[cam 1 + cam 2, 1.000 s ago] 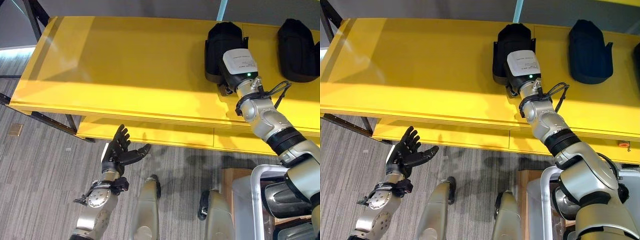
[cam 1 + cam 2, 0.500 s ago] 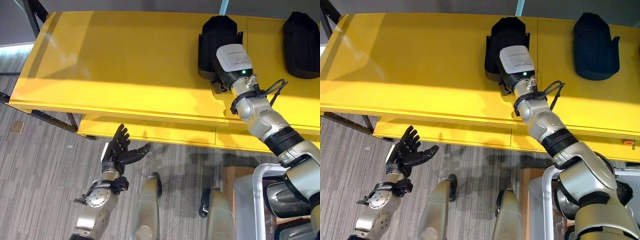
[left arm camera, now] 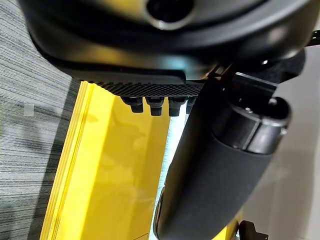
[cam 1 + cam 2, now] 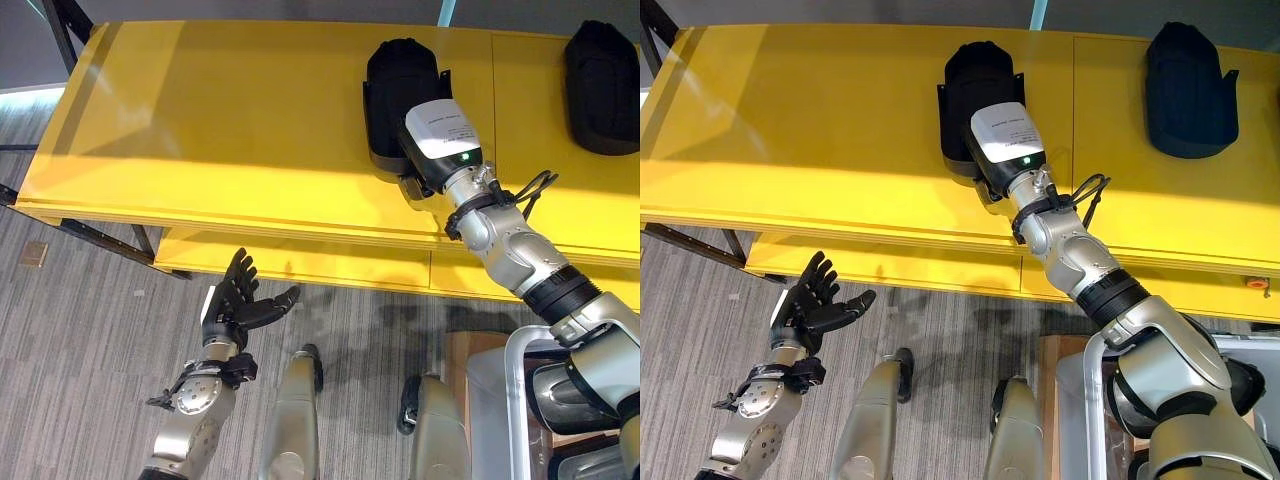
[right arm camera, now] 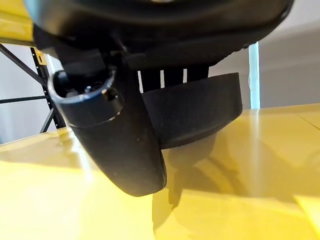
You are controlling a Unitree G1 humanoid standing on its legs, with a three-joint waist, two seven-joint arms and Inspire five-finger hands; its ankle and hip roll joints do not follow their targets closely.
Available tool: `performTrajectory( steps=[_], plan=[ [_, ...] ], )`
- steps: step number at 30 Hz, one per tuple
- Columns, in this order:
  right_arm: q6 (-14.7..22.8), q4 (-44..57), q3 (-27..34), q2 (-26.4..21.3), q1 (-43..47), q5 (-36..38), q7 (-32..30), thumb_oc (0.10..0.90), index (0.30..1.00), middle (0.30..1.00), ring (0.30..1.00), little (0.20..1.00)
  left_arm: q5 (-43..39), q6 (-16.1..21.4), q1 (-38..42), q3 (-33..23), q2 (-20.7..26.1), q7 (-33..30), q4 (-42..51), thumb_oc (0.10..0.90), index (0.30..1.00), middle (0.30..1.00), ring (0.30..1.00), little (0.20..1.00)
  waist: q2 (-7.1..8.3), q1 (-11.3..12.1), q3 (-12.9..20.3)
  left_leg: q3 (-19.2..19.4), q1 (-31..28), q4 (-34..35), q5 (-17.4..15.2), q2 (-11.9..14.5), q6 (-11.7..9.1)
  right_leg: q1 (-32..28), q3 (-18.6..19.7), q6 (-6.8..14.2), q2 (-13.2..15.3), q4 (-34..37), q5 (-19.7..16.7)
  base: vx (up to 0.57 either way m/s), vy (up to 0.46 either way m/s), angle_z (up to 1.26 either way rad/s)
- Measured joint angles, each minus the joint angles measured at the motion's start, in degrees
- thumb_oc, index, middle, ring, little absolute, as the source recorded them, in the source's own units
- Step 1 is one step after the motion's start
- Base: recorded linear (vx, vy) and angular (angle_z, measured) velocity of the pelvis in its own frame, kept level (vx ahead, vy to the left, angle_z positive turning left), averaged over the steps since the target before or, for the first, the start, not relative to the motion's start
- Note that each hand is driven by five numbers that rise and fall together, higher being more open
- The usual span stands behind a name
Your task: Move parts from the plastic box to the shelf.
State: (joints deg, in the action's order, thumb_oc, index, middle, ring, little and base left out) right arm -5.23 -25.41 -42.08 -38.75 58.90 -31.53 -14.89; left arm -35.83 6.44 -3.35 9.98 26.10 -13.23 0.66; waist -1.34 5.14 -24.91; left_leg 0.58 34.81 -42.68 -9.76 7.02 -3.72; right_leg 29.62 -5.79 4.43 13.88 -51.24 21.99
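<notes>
Right hand [image 4: 412, 178] is extended over the yellow shelf [image 4: 220, 130] and sits against the near end of a black part [image 4: 398, 95]. In the right wrist view the thumb [image 5: 117, 145] lies along one side of the part [image 5: 195, 115] and the fingers [image 5: 172, 77] reach over its top edge — the hand is closed round the part. The part appears to rest on the shelf surface, though contact underneath cannot be confirmed from these views.

A second black part [image 4: 602, 60] lies flat on the same shelf, well apart from the held one, toward the robot's right and near the far edge.

Left hand [image 4: 232, 305] is held over the grey floor [image 4: 80, 330], in front of and above the shelf's front edge. Its fingers are straight and spread, thumb standing out to the side, and it holds nothing. The left wrist view shows the thumb [image 3: 215, 165] with the yellow shelf edge [image 3: 115, 170] past it.

The plastic box [image 4: 500, 400] stands on the floor at the robot's right — its pale rim is visible beside the right arm, and at least one more dark part [image 4: 560, 400] lies inside it. The rest of the box contents cannot be made out
</notes>
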Motion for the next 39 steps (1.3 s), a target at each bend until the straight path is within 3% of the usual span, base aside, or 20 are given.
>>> performTrajectory(
  steps=[17,36,37,38,39],
  plan=[
    [-0.1,-6.9,1.2,2.4,0.6,1.3,-4.3,0.4,0.3,0.3,0.3,0.3,0.0,0.0,-0.2,-0.1,0.0,0.0,0.0,0.9,1.0,1.0,1.0,1.0,-0.07,1.1,-0.8,-0.8,0.2,0.1,0.1,0.0,-0.1,0.4,-0.4,-0.7,0.0,-1.2,0.7,0.0,-0.001,0.0],
    [-1.1,-8.7,2.4,3.6,1.9,1.5,-4.7,0.4,0.3,0.3,0.3,0.3,-2.0,0.3,-0.3,-0.1,0.1,0.0,0.0,0.9,1.0,1.0,1.0,1.0,-0.09,1.6,-0.8,-1.1,1.0,0.1,0.4,-0.1,-0.6,1.0,-1.0,-0.6,0.2,-1.4,0.8,0.0,0.0,0.0],
    [-1.2,-8.7,2.4,3.6,1.9,1.5,-4.7,0.414,0.319,0.319,0.319,0.319,-2.0,0.3,-0.3,-0.1,0.1,0.0,0.0,0.9,1.0,1.0,1.0,1.0,-0.1,1.6,-0.8,-1.1,1.0,0.1,0.4,-0.2,-0.6,1.0,-1.0,-0.7,0.2,-1.4,0.8,0.0,0.0,0.0],
    [-1.3,-8.8,2.4,3.7,2.0,2.4,-4.8,0.598,0.577,0.577,0.577,0.577,-2.0,0.3,-0.4,-0.1,0.1,0.0,0.0,0.9,1.0,1.0,1.0,1.0,-0.11,1.6,-0.8,-1.1,1.0,0.1,0.4,-0.2,-0.6,1.0,-1.0,-0.7,0.2,-1.5,0.8,0.0,0.0,0.0],
    [-1.4,-8.9,2.4,3.9,2.0,2.5,-4.9,0.833,0.907,0.907,0.907,0.907,-2.0,0.3,-0.4,-0.1,0.1,0.0,0.0,0.9,1.0,1.0,1.0,1.0,-0.12,1.6,-0.8,-1.1,1.0,0.1,0.4,-0.2,-0.6,1.0,-1.0,-0.7,0.2,-1.5,0.8,0.0,0.0,0.0]
  ],
)
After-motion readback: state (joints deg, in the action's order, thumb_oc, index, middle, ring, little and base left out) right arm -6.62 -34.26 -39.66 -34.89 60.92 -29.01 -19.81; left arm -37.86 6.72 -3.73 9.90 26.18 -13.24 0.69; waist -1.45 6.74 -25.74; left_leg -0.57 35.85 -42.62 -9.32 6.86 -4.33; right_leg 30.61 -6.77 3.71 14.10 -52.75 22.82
